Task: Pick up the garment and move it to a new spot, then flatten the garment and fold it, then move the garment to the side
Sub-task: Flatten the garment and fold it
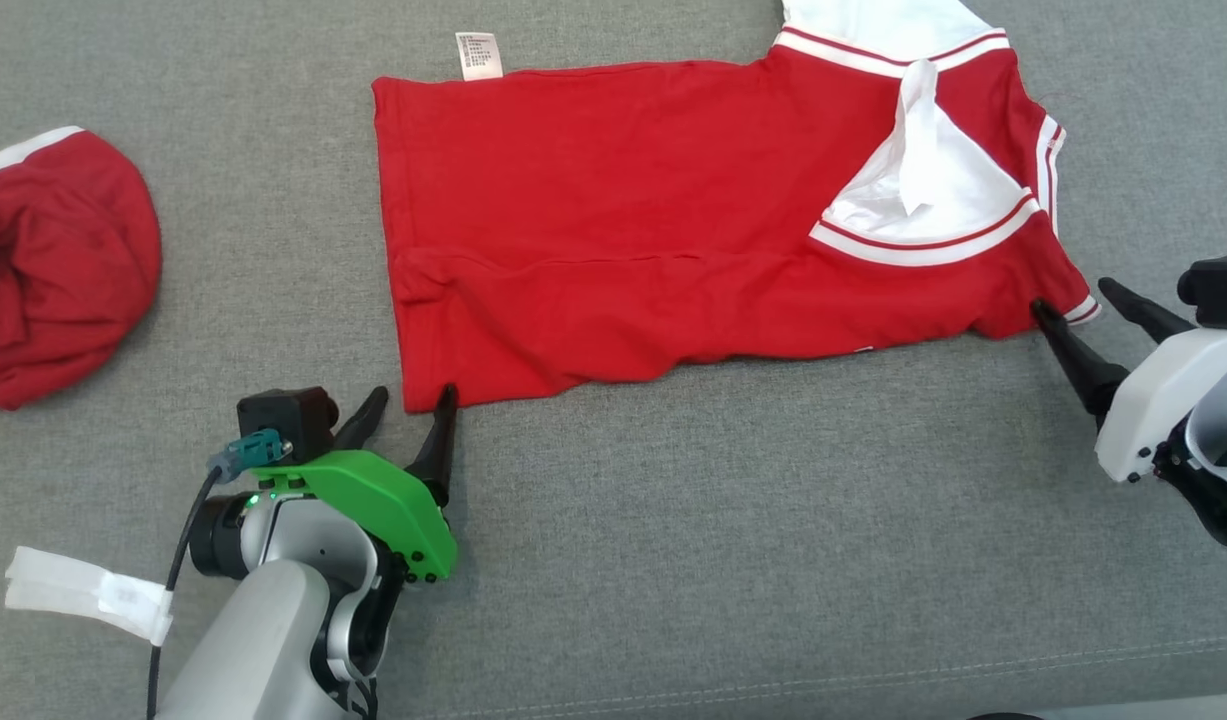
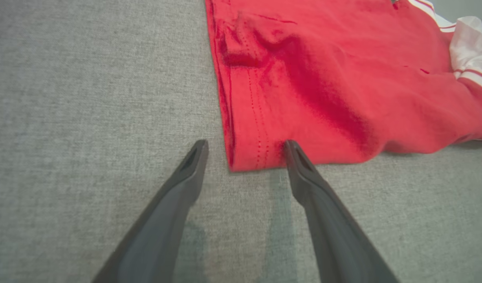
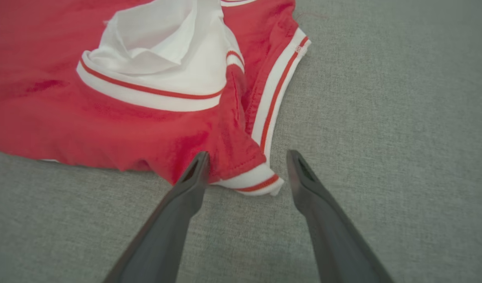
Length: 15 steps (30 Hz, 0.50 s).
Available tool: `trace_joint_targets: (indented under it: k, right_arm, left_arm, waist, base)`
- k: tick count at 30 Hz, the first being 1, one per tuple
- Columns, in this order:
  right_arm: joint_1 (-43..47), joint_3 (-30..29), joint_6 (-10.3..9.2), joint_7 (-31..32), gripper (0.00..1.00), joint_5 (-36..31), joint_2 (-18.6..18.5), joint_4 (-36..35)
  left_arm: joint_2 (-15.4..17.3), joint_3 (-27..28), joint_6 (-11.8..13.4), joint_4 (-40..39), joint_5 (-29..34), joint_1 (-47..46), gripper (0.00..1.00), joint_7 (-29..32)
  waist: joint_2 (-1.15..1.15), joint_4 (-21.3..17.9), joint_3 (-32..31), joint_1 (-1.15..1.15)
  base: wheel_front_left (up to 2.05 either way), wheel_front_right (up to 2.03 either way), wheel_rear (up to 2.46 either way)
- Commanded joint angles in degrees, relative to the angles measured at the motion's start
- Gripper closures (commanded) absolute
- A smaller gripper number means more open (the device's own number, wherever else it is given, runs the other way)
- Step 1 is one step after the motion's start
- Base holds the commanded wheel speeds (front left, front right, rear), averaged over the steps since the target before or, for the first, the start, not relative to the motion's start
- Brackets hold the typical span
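Fingers (image 2: 303, 177) of the left gripper (image 2: 245, 145) stand wide apart, holding nothing. The near hem corner of the red polo shirt (image 1: 623, 230) lies between them; one tip touches the hem edge, the other rests on bare grey upholstery (image 1: 773, 550).

Right gripper (image 3: 247, 155): fingers likewise spread wide, empty. The white-and-red striped sleeve cuff (image 3: 260, 181) sits between the tips, the inner tip against the red cloth.

Shirt position: spread sideways across the middle of the surface, hem to the robot's left, white collar (image 1: 913, 170) to its right. The far part lies smooth; the near edge is rumpled, with a crease running along its length.

Handling (judgement): light, limp knit, no stiffness. It will sag and drag wherever unsupported, and it should cling to the woven upholstery rather than slide. Nothing fragile. Best holds look like the stitched hem corner and the ribbed cuff, both thicker than the body cloth and already bracketed. A pinch needs to take all layers, or a layer may peel away.

Surroundings: a care label (image 1: 479, 55) pokes out at the far hem corner. A second red garment (image 1: 53, 270) lies bunched well apart on the left, occupying that side. White tape (image 1: 83, 595) wraps the left arm's cable. Nothing lies between the grippers and the shirt.
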Motion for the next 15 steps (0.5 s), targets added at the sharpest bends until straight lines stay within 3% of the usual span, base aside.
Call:
trace_joint_targets:
  k: [1,13,14,15]
  right_arm:
    - [-0.19,-0.4,-0.02,0.47,0.0,-0.71,0.66,0.49]
    - [-4.24,-1.73,-0.02,7.43,0.0,-4.33,6.32,8.74]
    - [-4.27,-1.35,-0.02,8.53,0.0,-4.02,6.62,9.2]
    - [-4.27,-0.8,-0.02,9.57,0.0,-3.6,6.83,9.39]
  left_arm:
    - [0.57,0.18,0.24,0.12,0.03,-0.96,0.0,0.34]
    - [-0.51,-3.79,-2.44,5.96,0.81,-5.92,0.0,4.8]
    - [-0.52,-4.18,-2.89,6.62,0.7,-6.03,0.04,5.23]
    - [-0.57,-4.58,-3.58,7.21,0.51,-6.09,0.56,5.45]
  waist:
    - [0.0,-0.14,0.67,0.0]
    - [0.0,1.75,2.38,0.0]
    - [0.0,1.76,2.35,0.0]
    - [0.0,1.78,2.24,0.0]
  base:
    - [0.0,0.0,0.0]
    - [0.0,0.0,0.0]
    - [0.0,0.0,0.0]
    - [0.0,0.0,0.0]
